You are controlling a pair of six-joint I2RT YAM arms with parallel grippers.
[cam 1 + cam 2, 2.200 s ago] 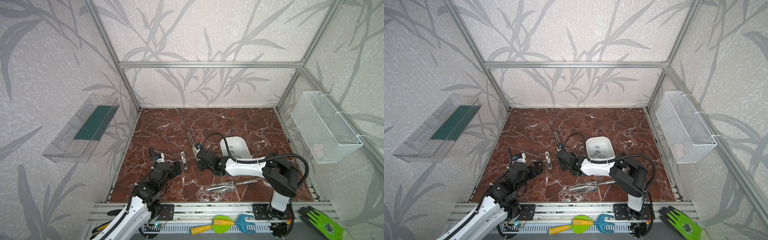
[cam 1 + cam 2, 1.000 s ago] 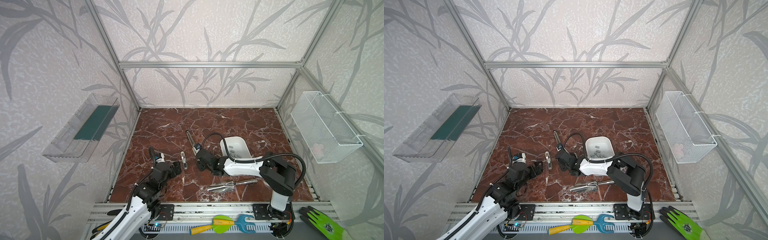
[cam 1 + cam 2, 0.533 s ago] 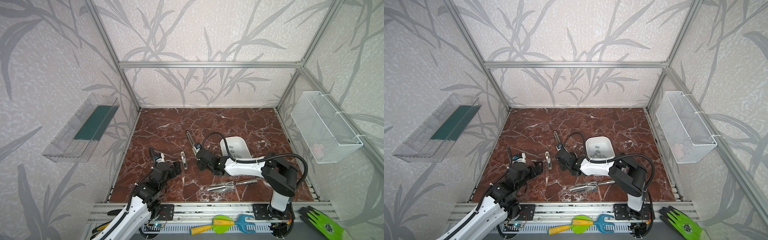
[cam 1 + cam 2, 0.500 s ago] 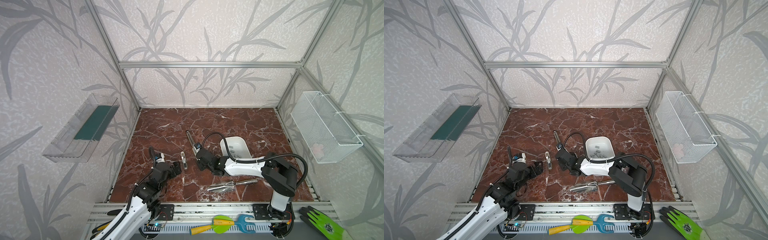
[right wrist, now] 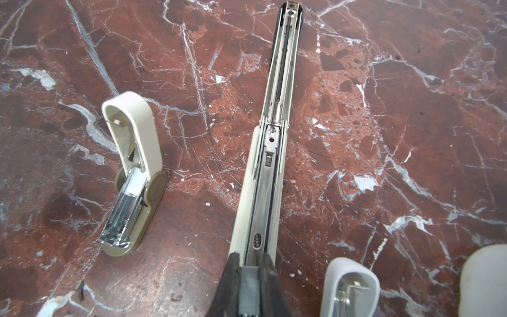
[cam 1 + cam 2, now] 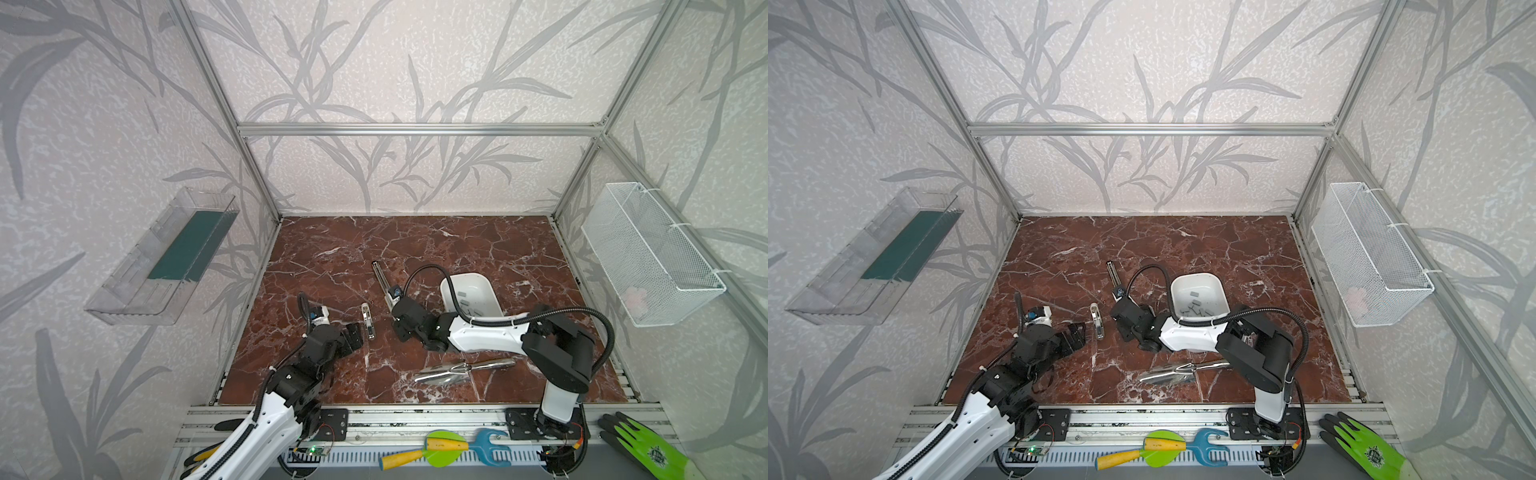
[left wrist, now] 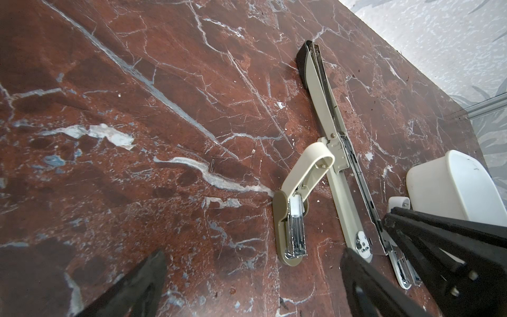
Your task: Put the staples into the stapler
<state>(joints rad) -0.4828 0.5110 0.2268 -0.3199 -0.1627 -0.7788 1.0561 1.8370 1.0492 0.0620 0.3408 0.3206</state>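
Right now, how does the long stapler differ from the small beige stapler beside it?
The long stapler lies unfolded flat, far longer than the small beige stapler, whose cover is swung up. The right gripper holds a staple strip at the long stapler's end; the small beige stapler lies untouched. Both are open, metal magazines showing.

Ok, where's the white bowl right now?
In both top views the white bowl sits right of centre on the table, just behind the right arm, with staples inside.
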